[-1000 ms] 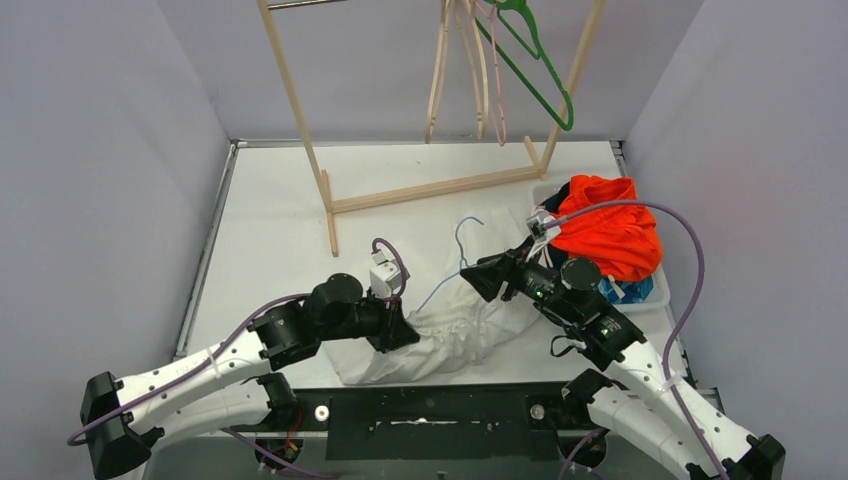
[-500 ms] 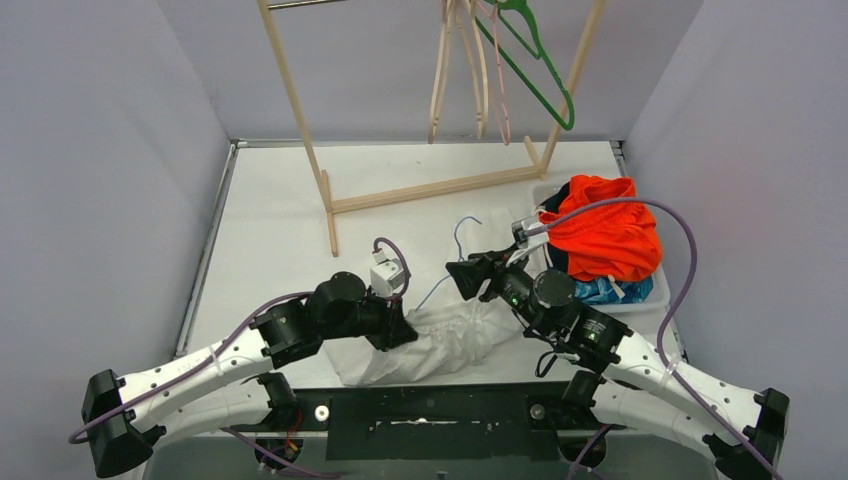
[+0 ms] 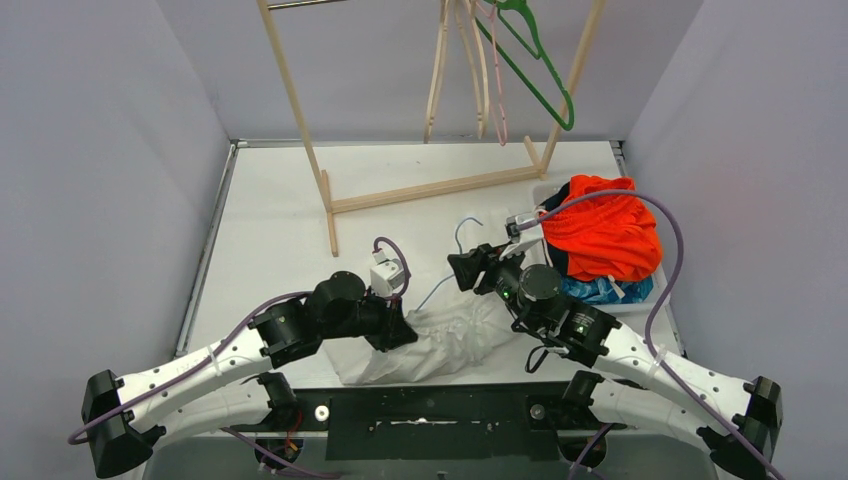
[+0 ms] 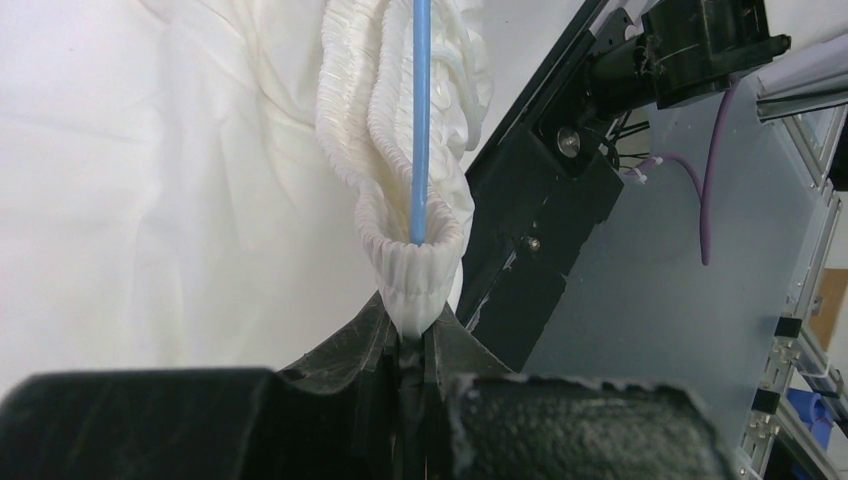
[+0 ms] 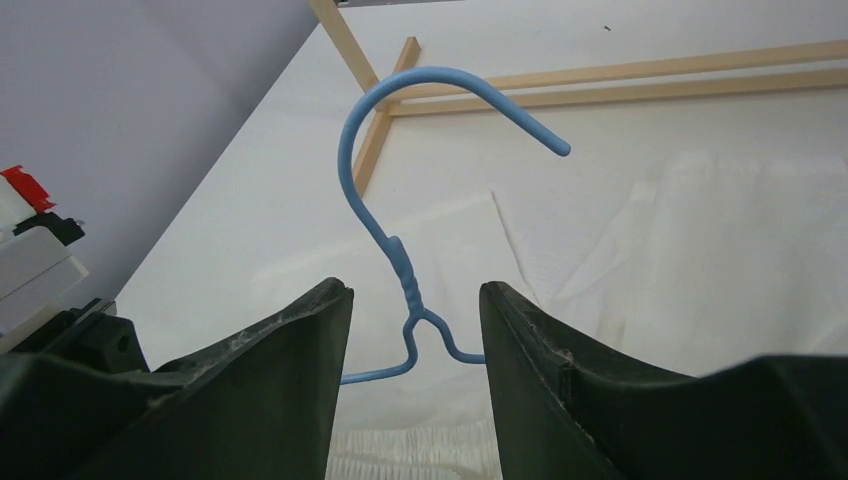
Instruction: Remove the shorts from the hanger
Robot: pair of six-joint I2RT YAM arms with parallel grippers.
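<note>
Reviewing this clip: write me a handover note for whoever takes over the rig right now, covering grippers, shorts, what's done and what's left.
Left gripper: shut on the gathered waistband of the white shorts.
Right gripper: open, jaws either side of the blue hanger neck, not gripping.
The hanger's wire runs inside that waistband.
Done: orange shorts and a blue patterned pair lie in the bin; rack hangers hang bare.
Left: close on the neck, then probably draw the hanger out while the left holds.

White arm links (image 3: pixel 190 375) w/ black joints (image 3: pixel 285 332), purple cables (image 3: pixel 381 241)
</note>
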